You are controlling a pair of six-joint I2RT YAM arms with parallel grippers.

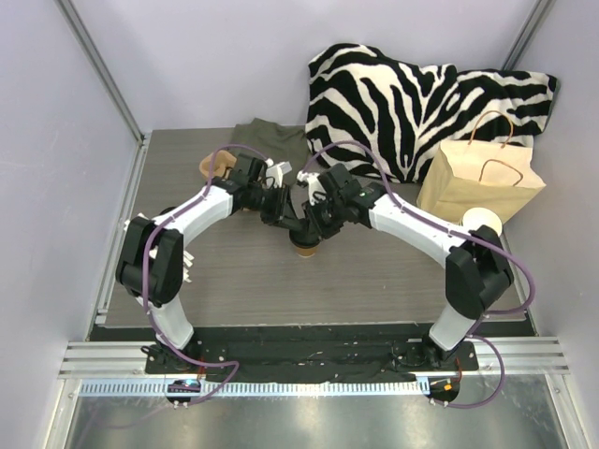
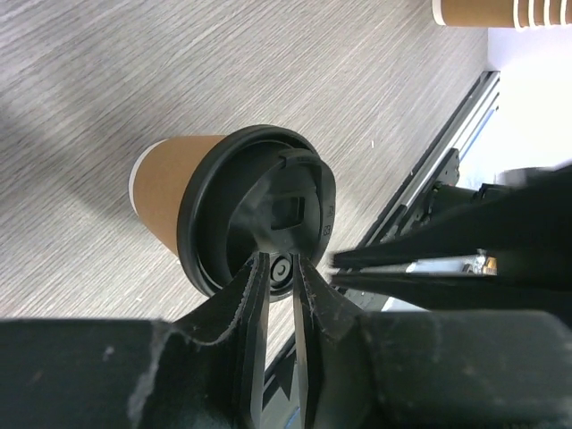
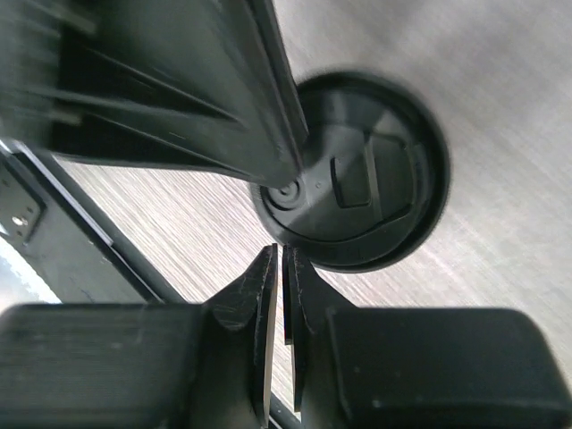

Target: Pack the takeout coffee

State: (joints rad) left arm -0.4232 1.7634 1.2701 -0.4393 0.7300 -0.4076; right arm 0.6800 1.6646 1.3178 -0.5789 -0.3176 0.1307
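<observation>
The takeout coffee, a small brown kraft cup point(image 1: 304, 247) with a black lid point(image 2: 234, 210), stands upright at the table's middle. In the left wrist view its brown side point(image 2: 165, 192) shows under the lid. My left gripper point(image 2: 280, 264) is nearly shut with nothing between its fingers. Its tips rest on the lid by a small round nub, and it comes in from the left in the top view point(image 1: 288, 224). My right gripper point(image 3: 279, 255) is shut and empty, its tips at the lid's point(image 3: 375, 179) near rim. It meets the left one over the cup point(image 1: 316, 227).
A kraft paper bag point(image 1: 477, 182) with handles stands at the right. A stack of brown cups point(image 1: 483, 222) lies beside it, also in the left wrist view point(image 2: 500, 11). A zebra cushion point(image 1: 412, 98) and an olive cloth point(image 1: 271, 140) lie at the back.
</observation>
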